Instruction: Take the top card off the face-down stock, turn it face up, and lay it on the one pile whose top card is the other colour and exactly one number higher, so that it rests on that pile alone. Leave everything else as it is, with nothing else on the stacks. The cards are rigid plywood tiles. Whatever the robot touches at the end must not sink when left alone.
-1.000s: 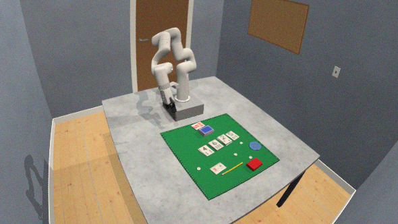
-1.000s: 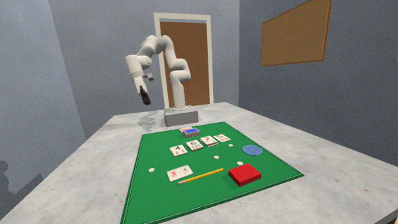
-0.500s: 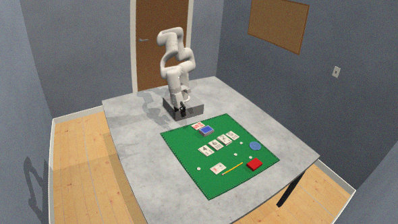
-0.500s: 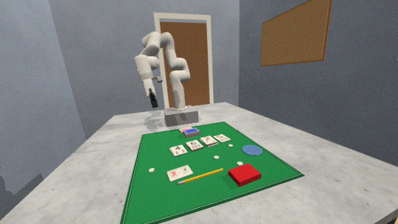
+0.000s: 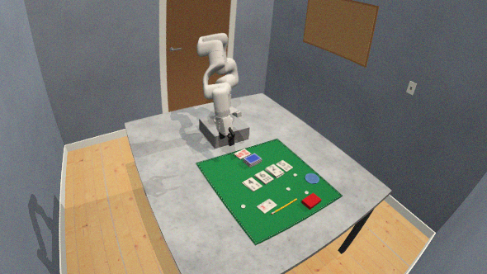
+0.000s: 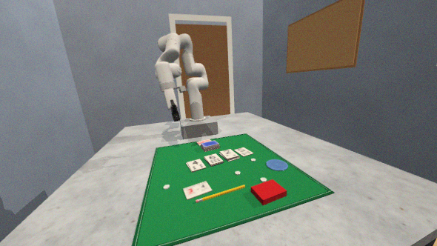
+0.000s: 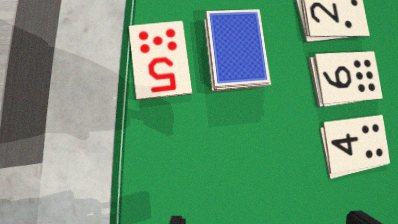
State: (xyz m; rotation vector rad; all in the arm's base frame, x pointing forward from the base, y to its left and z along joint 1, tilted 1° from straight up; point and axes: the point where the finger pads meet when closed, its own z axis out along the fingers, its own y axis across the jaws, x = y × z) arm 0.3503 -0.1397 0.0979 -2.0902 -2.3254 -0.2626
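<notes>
Fingertips of the tool (image 7: 267, 219) show only as two dark tips at the bottom edge of the wrist view, spread wide with nothing between them. The tool (image 6: 174, 110) hangs in the air beside the arm's grey pedestal (image 6: 212, 130), above the near edge of the green mat (image 6: 167, 218), tilted down toward the cards.

Ahead of the fingers, well apart from them, lies the face-down stock (image 7: 237, 49), a blue-backed stack on the mat. Just beside it, toward the mat's border, a red five (image 7: 159, 61) lies face up, not touching the stock. On the other side runs a row of face-up black piles: a two (image 7: 334, 19), a six (image 7: 347, 78) and a four (image 7: 356, 145); a fourth pile (image 6: 244, 151) at the row's end is outside the wrist view.

Farther out on the mat lie a lone red card (image 6: 197, 190), a yellow pencil (image 6: 222, 193), a red block (image 6: 269, 191) and a blue disc (image 6: 277, 164), all carried by the grey desk (image 6: 370, 207).
</notes>
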